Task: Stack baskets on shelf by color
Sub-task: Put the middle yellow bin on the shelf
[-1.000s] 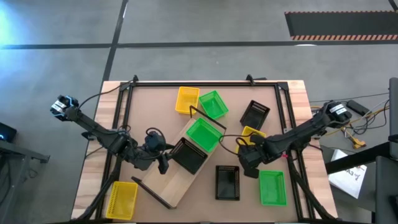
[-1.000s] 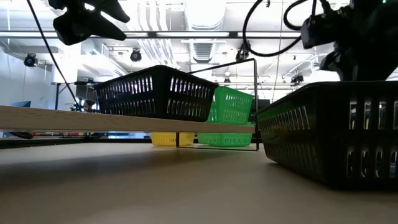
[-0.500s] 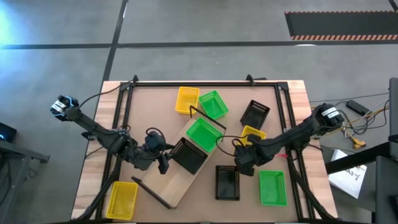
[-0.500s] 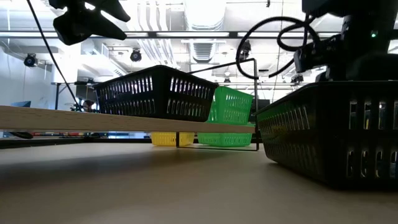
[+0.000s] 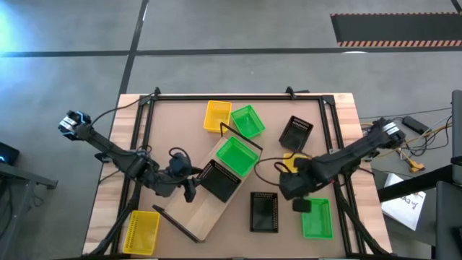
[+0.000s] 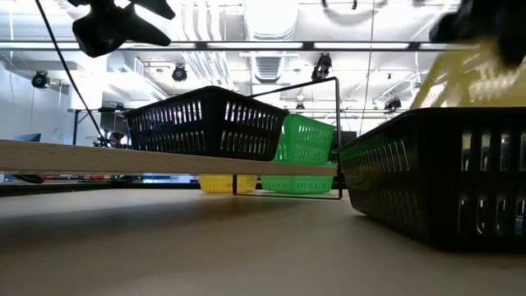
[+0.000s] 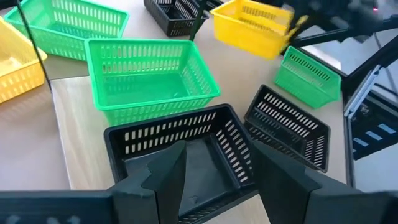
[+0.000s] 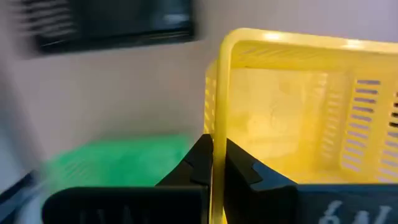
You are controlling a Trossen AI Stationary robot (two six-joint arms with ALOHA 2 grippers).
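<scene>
1. The tan tabletop is lying inside a black frame; bare board is showing along its twelve o'clock edge and at about nine o'clock.
2. The shelf is lying slantwise from table centre toward seven o'clock; its seven o'clock half is standing bare.
3. A green basket and a black basket are sitting on the shelf's upper half, touching each other; the green one is reaching the shelf's end frame.
4. Another green basket is lying at five o'clock, near the table's edge; a black basket on the table is lying just beside it.
5. The right gripper is hovering at four o'clock, jaws clenched on the rim of a yellow basket, which is hanging tilted, clear of the table.
6. The left gripper is hanging at the black basket's eight o'clock edge, jaws spread and grasping nothing.
</scene>
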